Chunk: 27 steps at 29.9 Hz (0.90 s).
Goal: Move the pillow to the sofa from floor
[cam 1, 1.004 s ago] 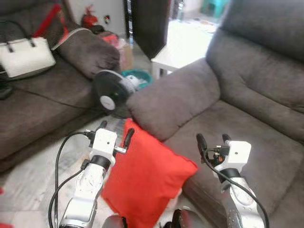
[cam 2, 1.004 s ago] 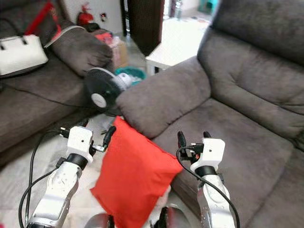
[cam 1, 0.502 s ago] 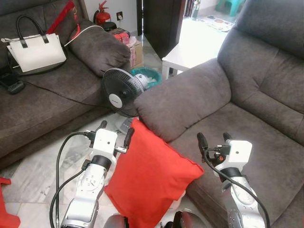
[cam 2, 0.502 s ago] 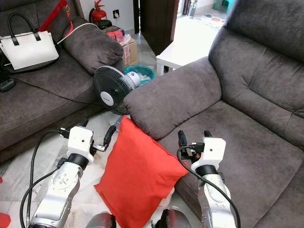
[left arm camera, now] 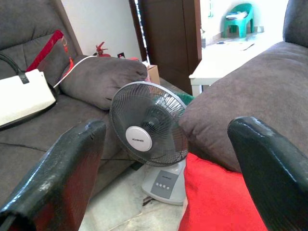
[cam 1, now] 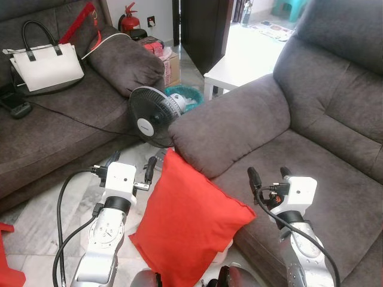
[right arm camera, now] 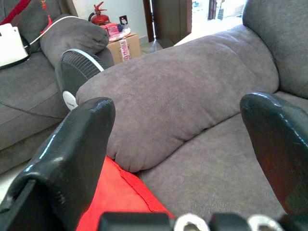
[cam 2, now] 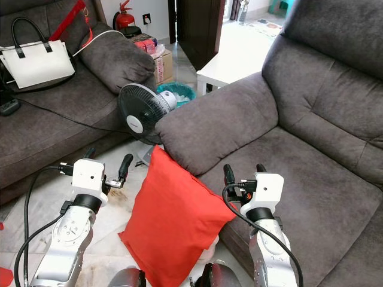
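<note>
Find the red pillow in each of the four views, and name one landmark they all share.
Left eye view: red pillow low in the middle, leaning on the sofa.
Right eye view: low, left of middle.
Left wrist view: bottom edge, right of the fan.
Right wrist view: bottom, below the sofa armrest.
Shared landmark: the fan.

The red pillow (cam 1: 188, 227) hides part of the sofa (cam 1: 311, 173) front; its lower corner is cut off.
</note>
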Available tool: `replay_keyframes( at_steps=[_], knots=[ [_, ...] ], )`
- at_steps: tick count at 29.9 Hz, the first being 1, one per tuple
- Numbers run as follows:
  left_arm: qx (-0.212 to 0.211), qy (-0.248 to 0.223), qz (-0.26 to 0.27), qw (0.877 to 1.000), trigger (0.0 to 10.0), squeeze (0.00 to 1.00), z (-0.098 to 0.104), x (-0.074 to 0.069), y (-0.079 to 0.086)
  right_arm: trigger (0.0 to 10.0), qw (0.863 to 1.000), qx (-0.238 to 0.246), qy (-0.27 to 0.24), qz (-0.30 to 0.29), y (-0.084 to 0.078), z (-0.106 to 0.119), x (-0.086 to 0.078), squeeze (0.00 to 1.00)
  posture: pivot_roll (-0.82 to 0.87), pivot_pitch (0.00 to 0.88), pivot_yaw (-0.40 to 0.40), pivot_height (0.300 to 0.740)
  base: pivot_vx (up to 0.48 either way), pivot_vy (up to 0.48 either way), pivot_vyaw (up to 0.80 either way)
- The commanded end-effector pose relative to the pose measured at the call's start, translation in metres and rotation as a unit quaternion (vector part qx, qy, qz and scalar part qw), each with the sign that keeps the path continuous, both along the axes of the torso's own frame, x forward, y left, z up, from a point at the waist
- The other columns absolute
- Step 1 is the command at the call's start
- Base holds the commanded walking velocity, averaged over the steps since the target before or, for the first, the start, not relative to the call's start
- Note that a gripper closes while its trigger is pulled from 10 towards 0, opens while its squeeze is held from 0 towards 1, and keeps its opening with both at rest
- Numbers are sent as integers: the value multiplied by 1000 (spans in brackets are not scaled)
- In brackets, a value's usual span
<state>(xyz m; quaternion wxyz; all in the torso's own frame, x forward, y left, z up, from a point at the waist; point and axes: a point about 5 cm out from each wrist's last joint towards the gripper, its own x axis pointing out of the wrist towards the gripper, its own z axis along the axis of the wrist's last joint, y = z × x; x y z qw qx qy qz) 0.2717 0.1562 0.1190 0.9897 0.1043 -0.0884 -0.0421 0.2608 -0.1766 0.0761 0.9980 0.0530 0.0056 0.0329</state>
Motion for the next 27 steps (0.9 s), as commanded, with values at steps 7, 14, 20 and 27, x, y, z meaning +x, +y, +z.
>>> replay_keyframes(
  at_steps=[7, 14, 20, 27],
  knots=[
    [4, -3, 3, 1000, 10000, 0, 1, 0, 0, 10000, 1000, -2, 5, 7, 1, 0, 1, 0, 141, 80, -20, 625, 0, 0, 0],
    [4, -1, 1, 1000, 10000, 0, 1, 1, -1, 10000, 1000, -2, -4, 6, 0, 1, 0, 0, 143, 82, -22, 600, 0, 0, 0],
    [4, 0, 1, 1000, 10000, 0, 0, 1, -1, 10000, 1000, -5, -2, 7, -1, 1, 0, 0, 142, 82, -25, 600, 0, 0, 0],
    [2, 2, 0, 1000, 10000, 0, -1, 1, -2, 10000, 1000, -6, 0, 9, -1, 1, 1, 0, 140, 81, -28, 600, 0, 0, 0]
  ],
)
